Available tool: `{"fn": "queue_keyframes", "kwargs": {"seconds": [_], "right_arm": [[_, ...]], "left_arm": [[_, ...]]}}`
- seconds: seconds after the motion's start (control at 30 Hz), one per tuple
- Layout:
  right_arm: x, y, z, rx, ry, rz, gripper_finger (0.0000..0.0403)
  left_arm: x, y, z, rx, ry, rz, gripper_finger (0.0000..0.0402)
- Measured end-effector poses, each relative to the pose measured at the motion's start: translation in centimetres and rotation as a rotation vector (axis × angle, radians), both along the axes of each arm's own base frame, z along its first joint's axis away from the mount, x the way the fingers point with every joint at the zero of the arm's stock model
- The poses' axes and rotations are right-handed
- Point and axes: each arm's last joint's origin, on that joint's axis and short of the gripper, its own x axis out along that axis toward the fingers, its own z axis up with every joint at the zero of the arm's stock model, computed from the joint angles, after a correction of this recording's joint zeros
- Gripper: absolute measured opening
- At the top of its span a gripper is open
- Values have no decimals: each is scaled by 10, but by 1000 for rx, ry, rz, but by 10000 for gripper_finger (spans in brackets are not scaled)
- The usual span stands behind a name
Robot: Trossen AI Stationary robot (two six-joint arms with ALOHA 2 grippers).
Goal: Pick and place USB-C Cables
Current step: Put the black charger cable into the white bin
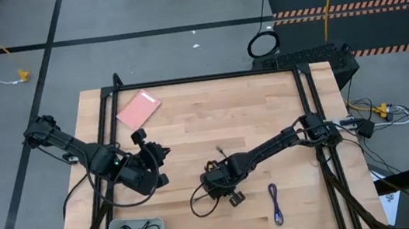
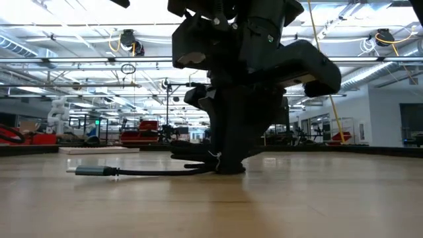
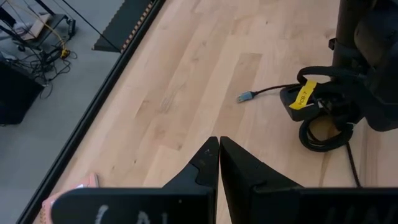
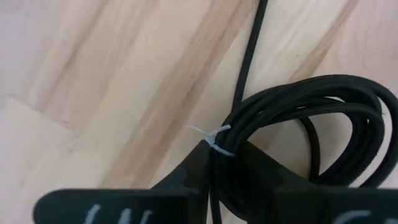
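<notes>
Fingers of the right gripper pinch the bundled strands of a coiled black cable on the counter at lower centre of the high view, coil spreading beyond them, while the left gripper waits clenched, empty, lower left.

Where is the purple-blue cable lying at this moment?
In the high view, the purple-blue cable lies on the table's near right part, just right of the right gripper, which is closing on a black cable.
</notes>
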Motion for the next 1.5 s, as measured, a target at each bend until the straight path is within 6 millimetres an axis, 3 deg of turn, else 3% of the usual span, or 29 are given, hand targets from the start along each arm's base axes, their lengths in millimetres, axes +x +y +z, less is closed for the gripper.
{"fn": "queue_keyframes", "kwargs": {"seconds": [0.27,0.47,0.63,0.77,0.93,1.2,1.5], "right_arm": [[-8,-2,44,44,-93,-31,48],[-22,-5,91,94,-189,-67,47],[-45,-12,123,148,-301,-98,47],[-67,-19,138,229,-451,-142,47],[-93,-30,145,351,-678,-191,46],[-132,-53,137,472,-965,-317,46],[-143,-62,124,506,-1036,-335,47]], "left_arm": [[0,0,0,-3,-4,-1,19],[2,-2,1,-12,-16,-19,19],[5,-6,4,-3,-42,-63,19],[7,-7,6,7,-59,-88,19],[10,-9,9,19,-84,-119,19],[18,-14,17,65,-149,-198,19],[47,-27,6,187,-148,-320,29]]}}
